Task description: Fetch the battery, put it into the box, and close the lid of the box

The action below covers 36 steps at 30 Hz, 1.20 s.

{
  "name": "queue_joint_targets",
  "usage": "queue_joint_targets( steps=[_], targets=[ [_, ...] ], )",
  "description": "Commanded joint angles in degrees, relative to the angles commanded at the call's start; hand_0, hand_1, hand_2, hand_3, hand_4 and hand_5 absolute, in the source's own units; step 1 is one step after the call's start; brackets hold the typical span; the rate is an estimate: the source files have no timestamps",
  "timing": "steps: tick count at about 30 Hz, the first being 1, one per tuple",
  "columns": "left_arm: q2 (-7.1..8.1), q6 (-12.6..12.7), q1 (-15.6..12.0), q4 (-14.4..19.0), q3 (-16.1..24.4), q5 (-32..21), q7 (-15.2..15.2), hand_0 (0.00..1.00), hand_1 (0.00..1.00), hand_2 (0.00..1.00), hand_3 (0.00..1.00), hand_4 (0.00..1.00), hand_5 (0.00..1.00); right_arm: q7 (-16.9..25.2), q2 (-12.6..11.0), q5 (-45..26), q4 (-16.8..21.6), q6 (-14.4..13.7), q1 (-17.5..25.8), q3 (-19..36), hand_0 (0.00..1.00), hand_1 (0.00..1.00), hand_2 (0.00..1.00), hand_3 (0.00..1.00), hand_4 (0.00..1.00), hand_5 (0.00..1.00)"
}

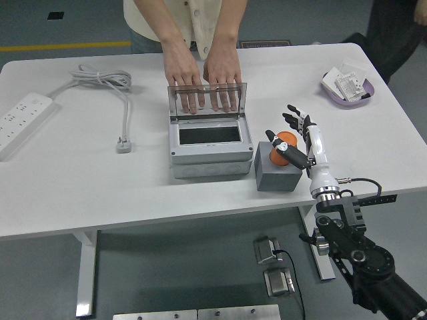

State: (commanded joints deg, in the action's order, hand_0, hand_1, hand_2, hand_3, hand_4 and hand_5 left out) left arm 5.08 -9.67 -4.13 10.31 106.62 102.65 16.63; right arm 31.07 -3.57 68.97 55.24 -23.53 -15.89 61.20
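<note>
An orange battery (283, 145) stands in a dark grey block (276, 169) just right of the grey box (209, 145). The box's clear lid (207, 97) stands open and upright. My right hand (293, 137) reaches over the block with fingers spread; the thumb lies across the battery's front and the other fingers are behind and to its right, not closed on it. A person at the far side rests both hands (203, 73) behind the raised lid. My left arm is out of view.
A white power strip (21, 120) with its cable and plug (123, 143) lies at the left. A purple dish (348, 87) with small packets sits at the far right. The table's near edge (167, 220) runs just in front of the box and block.
</note>
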Motion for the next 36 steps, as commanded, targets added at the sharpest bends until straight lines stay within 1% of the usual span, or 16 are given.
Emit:
queue_joint_targets(
  steps=[3, 4, 10, 27, 28, 33, 34, 36],
  targets=[
    [-0.06, -0.03, 0.03, 0.00, 0.09, 0.15, 0.00, 0.621, 0.673, 0.696, 0.730, 0.693, 0.499, 0.52, 0.25, -0.68, 0.02, -0.28, 0.10, -0.86, 0.837, 0.804, 0.793, 0.875, 0.887, 0.331],
    [-0.08, -0.04, 0.05, 0.00, 0.12, 0.18, -0.01, 0.618, 0.673, 0.696, 0.729, 0.694, 0.498, 0.67, 0.33, -0.86, 0.05, -0.37, 0.12, -1.15, 0.837, 0.807, 0.809, 0.880, 0.886, 0.330],
    [-0.24, -0.09, 0.12, 0.00, 0.25, 0.40, -0.02, 0.617, 0.673, 0.697, 0.728, 0.693, 0.496, 1.41, 0.80, -1.62, 0.02, -0.93, 0.18, -2.66, 0.837, 0.807, 0.808, 0.879, 0.884, 0.329],
    [-0.21, -0.22, 0.30, 0.00, 0.17, 0.73, -0.34, 0.612, 0.673, 0.698, 0.727, 0.693, 0.485, 1.15, 0.99, -1.76, -0.70, -0.98, 0.31, -3.93, 0.805, 0.792, 0.784, 0.858, 0.880, 0.332],
    [-0.20, -0.23, 0.30, 0.00, 0.17, 0.75, -0.35, 0.611, 0.673, 0.698, 0.727, 0.693, 0.475, 1.12, 0.99, -1.76, -0.76, -0.93, 0.31, -4.02, 0.785, 0.775, 0.749, 0.837, 0.781, 0.240],
    [-0.19, -0.26, 0.23, 0.00, 0.18, 0.83, -0.44, 0.611, 0.673, 0.698, 0.727, 0.693, 0.475, 0.94, 0.91, -1.69, -0.93, -0.77, 0.35, -4.45, 0.785, 0.775, 0.749, 0.837, 0.781, 0.240],
    [-0.19, -0.26, 0.21, 0.00, 0.19, 0.85, -0.44, 0.610, 0.674, 0.699, 0.726, 0.693, 0.469, 0.91, 0.89, -1.70, -0.96, -0.75, 0.37, -4.54, 0.773, 0.765, 0.735, 0.829, 0.735, 0.200],
    [-0.18, -0.26, 0.18, 0.00, 0.19, 0.87, -0.45, 0.610, 0.674, 0.699, 0.726, 0.693, 0.469, 0.85, 0.87, -1.71, -0.99, -0.73, 0.40, -4.67, 0.773, 0.765, 0.735, 0.829, 0.735, 0.200]
  ],
)
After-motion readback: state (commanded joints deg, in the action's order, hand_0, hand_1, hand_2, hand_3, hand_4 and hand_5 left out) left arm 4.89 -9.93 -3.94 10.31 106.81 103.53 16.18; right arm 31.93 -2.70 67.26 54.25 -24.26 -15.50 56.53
